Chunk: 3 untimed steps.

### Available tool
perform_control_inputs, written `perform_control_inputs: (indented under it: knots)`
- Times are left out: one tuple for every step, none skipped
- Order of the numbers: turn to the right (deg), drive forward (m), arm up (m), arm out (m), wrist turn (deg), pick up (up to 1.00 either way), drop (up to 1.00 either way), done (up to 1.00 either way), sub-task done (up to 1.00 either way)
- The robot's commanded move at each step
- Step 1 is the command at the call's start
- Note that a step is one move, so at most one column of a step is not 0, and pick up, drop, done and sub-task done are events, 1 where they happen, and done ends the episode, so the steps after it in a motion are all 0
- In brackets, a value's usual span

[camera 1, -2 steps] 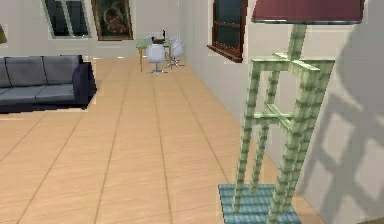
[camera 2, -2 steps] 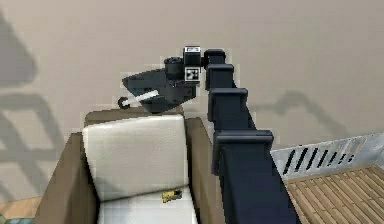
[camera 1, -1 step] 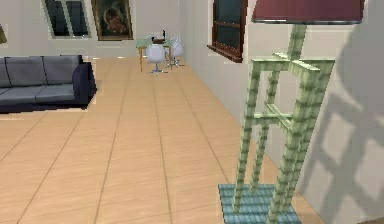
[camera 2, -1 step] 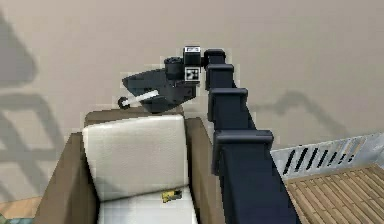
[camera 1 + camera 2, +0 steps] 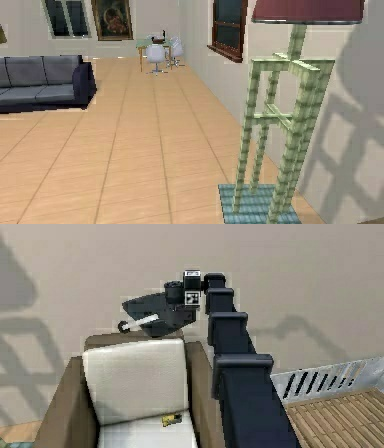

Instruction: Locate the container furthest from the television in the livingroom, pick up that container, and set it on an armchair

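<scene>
Beige wall (image 5: 300, 274) behind armchair (image 5: 72, 409); armchair has brown frame, cream cushions. Dark arm (image 5: 245, 374) runs up past armchair's armrest, on arm side view's right. White slatted grille (image 5: 320, 382) low on wall beyond that armrest. Gripper (image 5: 132, 322) above armchair's backrest top; finger spread unreadable, cannot tell whether it holds anything. Small yellow thing (image 5: 172, 419) lies on armchair's seat cushion near backrest, too small to name as container. Judged step: placing on armchair. Next move: if container is at gripper, lower it over seat; if not, withdraw arm clear of backrest
</scene>
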Motion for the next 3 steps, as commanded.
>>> perform_control_inputs:
  knots:
    - [0.0,0.00,0.00,0.00,0.0,0.00,1.00,0.00,0.00]
    - [0.0,0.00,0.00,-0.10,0.0,0.00,0.00,0.00,0.00]
    - [0.0,0.00,0.00,0.00,0.0,0.00,0.00,1.00,0.00]
